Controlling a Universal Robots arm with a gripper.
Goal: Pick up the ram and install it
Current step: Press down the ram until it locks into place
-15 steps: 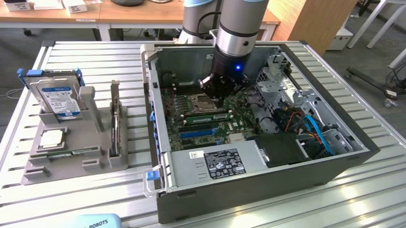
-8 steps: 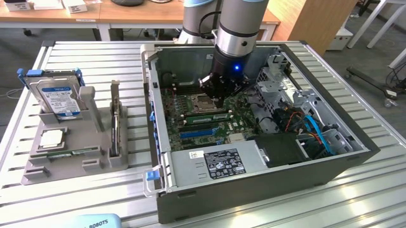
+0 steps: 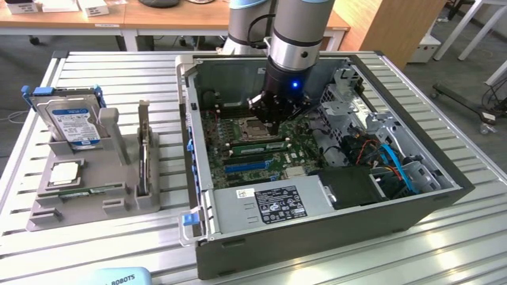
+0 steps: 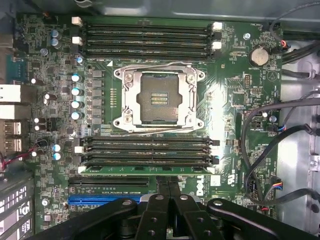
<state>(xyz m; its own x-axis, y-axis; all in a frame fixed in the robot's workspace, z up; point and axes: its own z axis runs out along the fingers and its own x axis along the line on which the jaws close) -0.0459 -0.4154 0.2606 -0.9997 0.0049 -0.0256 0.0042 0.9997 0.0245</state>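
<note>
Seemingly late in the job, the exterior view shows the arm reaching down into the open computer case (image 3: 208,234), its gripper (image 3: 273,122) low over the motherboard (image 3: 262,163) beside the bare CPU socket (image 3: 248,126). The ram (image 3: 257,146) appears as a thin green strip standing in a memory slot just on the near side of the gripper, not held. On the exterior view's left, a grey holder (image 3: 47,219) carries the hard drive (image 3: 73,122), a square silver CPU chip (image 3: 63,172) and another green stick (image 3: 79,193) lying flat at its front. In the wrist view, the gripper (image 4: 168,184) has its two fingers pressed together with nothing between them, their tips just beside the ram (image 4: 145,169), which sits edge-up in the outermost slot of the bank (image 4: 145,150) next to the CPU socket (image 4: 159,97). Pickup and carry look done. Whether the stick is fully pushed home and its end clips (image 4: 216,161) are latched cannot be told.
</note>
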